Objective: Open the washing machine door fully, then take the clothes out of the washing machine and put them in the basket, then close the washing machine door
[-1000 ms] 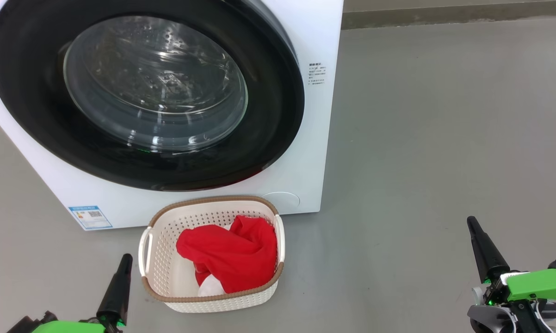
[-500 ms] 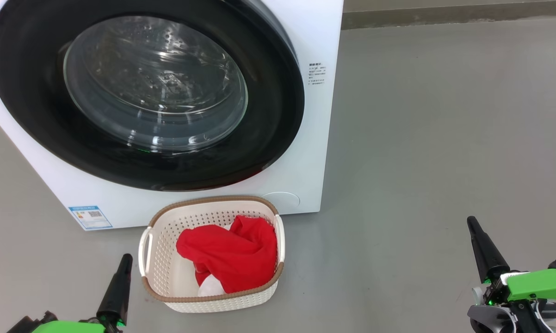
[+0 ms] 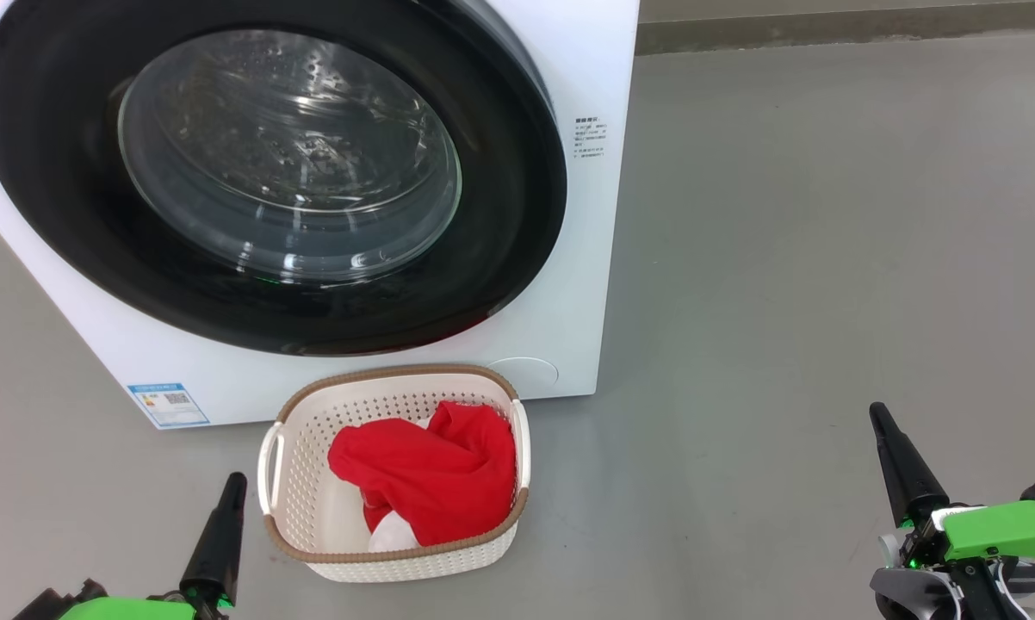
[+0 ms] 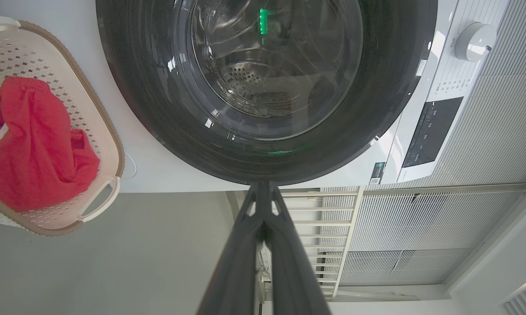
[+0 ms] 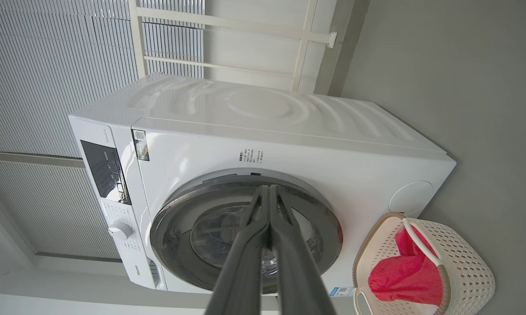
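Observation:
The washing machine [image 3: 582, 224] stands with its black-rimmed glass door [image 3: 285, 155] closed flat against the front; the door [image 4: 267, 83] [image 5: 245, 236] looks shut in both wrist views too. On the floor in front sits the cream basket [image 3: 294, 508] holding the red clothes [image 3: 431, 474] with a bit of white. My left gripper [image 3: 235, 479] is shut and empty, low at the left of the basket. At the lower right my right gripper [image 3: 876, 410] is shut and empty, well apart from the basket. Both grippers' fingers [image 4: 263, 192] [image 5: 267, 189] are pressed together.
Grey floor [image 3: 827, 258] stretches to the right of the machine. A blue label [image 3: 167, 405] marks the machine's lower front. A control panel and knob [image 4: 471, 41] sit at its top. White slatted panels and a railing [image 5: 166, 39] stand behind it.

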Robot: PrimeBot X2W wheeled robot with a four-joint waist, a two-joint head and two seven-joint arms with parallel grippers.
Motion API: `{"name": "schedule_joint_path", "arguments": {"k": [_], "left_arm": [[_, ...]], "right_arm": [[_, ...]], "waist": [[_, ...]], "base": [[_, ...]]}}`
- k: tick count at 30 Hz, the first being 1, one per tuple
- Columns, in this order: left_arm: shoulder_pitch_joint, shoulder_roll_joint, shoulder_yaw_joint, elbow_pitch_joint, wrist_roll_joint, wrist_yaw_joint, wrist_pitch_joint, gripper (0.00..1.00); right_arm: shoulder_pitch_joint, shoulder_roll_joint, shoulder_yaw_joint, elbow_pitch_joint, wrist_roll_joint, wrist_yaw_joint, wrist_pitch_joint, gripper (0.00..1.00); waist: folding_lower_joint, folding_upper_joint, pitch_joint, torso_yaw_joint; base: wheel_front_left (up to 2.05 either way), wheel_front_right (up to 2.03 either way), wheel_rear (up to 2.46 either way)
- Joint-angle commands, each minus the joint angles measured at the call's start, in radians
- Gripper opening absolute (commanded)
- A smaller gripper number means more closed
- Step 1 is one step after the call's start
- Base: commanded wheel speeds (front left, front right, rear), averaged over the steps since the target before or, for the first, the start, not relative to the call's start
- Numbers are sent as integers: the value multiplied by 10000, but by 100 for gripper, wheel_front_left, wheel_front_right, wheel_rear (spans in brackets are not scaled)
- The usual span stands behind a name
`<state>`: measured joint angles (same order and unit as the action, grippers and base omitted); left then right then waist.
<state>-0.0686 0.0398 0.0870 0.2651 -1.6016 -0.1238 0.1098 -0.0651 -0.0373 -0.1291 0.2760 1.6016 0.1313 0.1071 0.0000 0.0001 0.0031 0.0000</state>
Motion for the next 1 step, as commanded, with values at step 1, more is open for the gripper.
{"name": "schedule_joint_path", "arguments": {"k": [1], "left_arm": [[-394, 104, 268, -201, -70, -69, 34, 0]], "right_arm": [[-429, -129, 155, -313, 72, -6, 60, 0]], "waist": [[0, -1, 0, 0]], "base": [[0, 0, 0]]}}
